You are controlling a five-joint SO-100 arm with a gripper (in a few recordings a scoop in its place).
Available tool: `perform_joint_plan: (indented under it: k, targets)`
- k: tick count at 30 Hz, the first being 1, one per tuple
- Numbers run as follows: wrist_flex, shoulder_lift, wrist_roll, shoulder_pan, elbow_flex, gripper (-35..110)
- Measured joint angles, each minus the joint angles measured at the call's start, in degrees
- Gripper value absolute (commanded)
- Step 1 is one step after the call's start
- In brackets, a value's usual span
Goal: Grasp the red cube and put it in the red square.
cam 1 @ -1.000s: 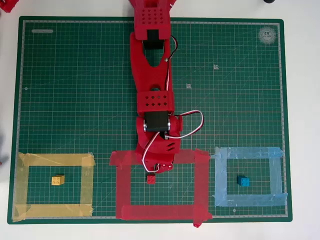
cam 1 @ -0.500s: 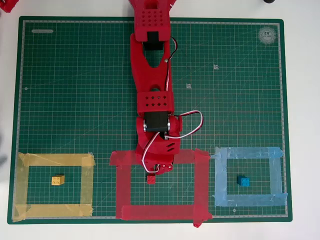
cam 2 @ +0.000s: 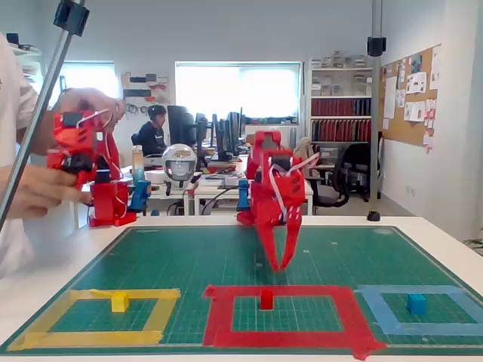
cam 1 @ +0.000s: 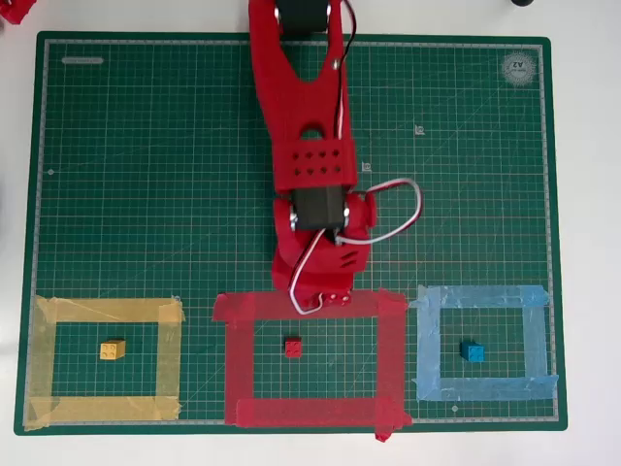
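gripper (cam 1: 325, 299): tip points down, hangs off the mat, holds nothing; from the fixed view (cam 2: 278, 260) fingers look close together, but how far open I cannot tell
red cube (cam 1: 292, 347): just ahead of the tip and a bit to its left in the overhead view, below it in the fixed view (cam 2: 266, 299); sits flat on the mat, studs up, not touching the gripper
red square (cam 1: 310, 416): tape outline; its near strip lies right under the tip, the cube is inside it, upper middle, clear of all four strips
yellow cube (cam 1: 112, 349): far left of the tip, inside the yellow tape square (cam 1: 102, 407)
blue cube (cam 1: 473, 352): right of the tip, inside the light-blue tape square (cam 1: 485, 389)
mat (cam 1: 146, 175): green cutting mat under everything
step: looks like placing is done, cube is free inside the outline; what's left is probably backing off
how to do it well: lift straight up and back along the arm's line, keep the tip above cube height, no sideways sweep
risk: a low pass could nudge the cube onto the tape
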Motion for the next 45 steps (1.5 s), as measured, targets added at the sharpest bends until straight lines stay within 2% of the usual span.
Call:
perform_joint_plan:
  k: [4, 11, 19, 30, 39, 45]
  targets:
    - [-0.44, 22.5, 0.0, 0.18, 26.02, 0]
    - [-10.37, 64.6, 0.0, -0.53, 71.1, 0]
    - [-13.36, 100.28, 0.0, 1.58, 102.3, 0]
    - [-12.48, 123.05, -0.09, 6.42, 120.94, 0]
    - [4.48, 134.3, 0.0, 6.5, 121.03, 0]
    - [10.99, 134.74, 0.0, 6.5, 121.03, 0]
